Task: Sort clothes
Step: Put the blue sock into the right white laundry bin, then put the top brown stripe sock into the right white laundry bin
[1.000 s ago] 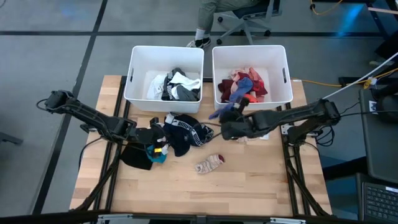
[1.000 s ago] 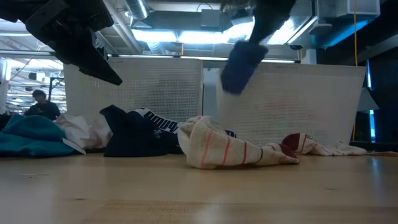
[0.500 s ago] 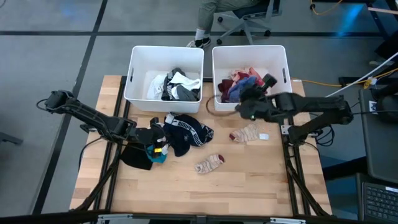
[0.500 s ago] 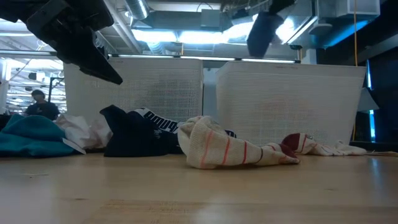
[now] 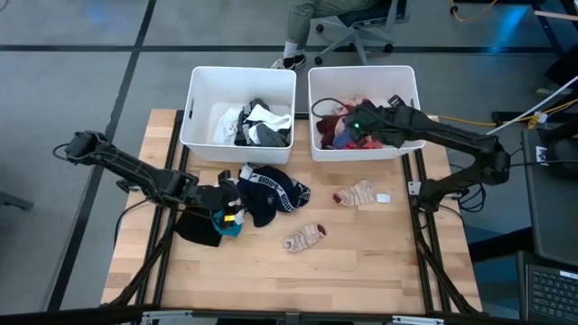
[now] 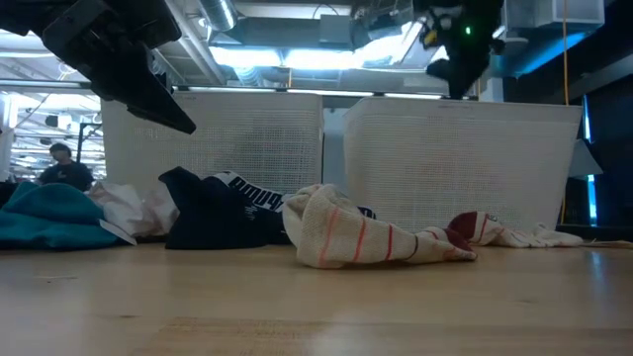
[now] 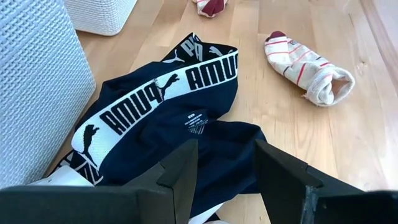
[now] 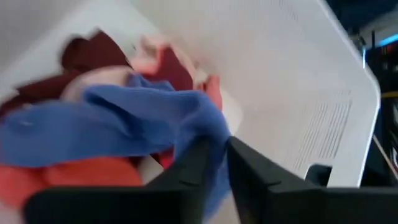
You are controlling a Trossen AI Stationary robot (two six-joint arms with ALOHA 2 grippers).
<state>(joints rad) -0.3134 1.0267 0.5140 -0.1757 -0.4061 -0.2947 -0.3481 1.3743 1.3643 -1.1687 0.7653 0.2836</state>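
Observation:
My right gripper (image 5: 355,126) hangs over the right white bin (image 5: 408,79), its fingers a little apart (image 8: 219,144). A blue garment (image 8: 124,118) lies at its fingertips on red, pink and maroon clothes. My left gripper (image 5: 231,195) hovers open (image 7: 225,152) above navy underwear with a white band (image 7: 161,102), which lies on the table with nothing between the fingers. A striped sock (image 5: 304,238) and a second sock (image 5: 357,193) lie on the wood. My right gripper comes slanting down from above the bin. The blue garment's near end (image 8: 208,127) lies against one finger (image 8: 198,158); whether the fingers still hold it I cannot tell. The garment's other end rests on the clothes in the bin.
The left white bin (image 5: 197,99) holds white, grey and black clothes. Black cloth (image 5: 197,226) and teal cloth (image 5: 231,227) lie under the left arm. Bare wood stretches along the table's near edge (image 5: 298,289). A person sits on a chair beyond the bins.
My right gripper has swung from the table's middle up and toward the far edge, over the right bin, rolling its wrist. The blue garment, which hung below it in front of the bin, now lies inside the bin on the other clothes.

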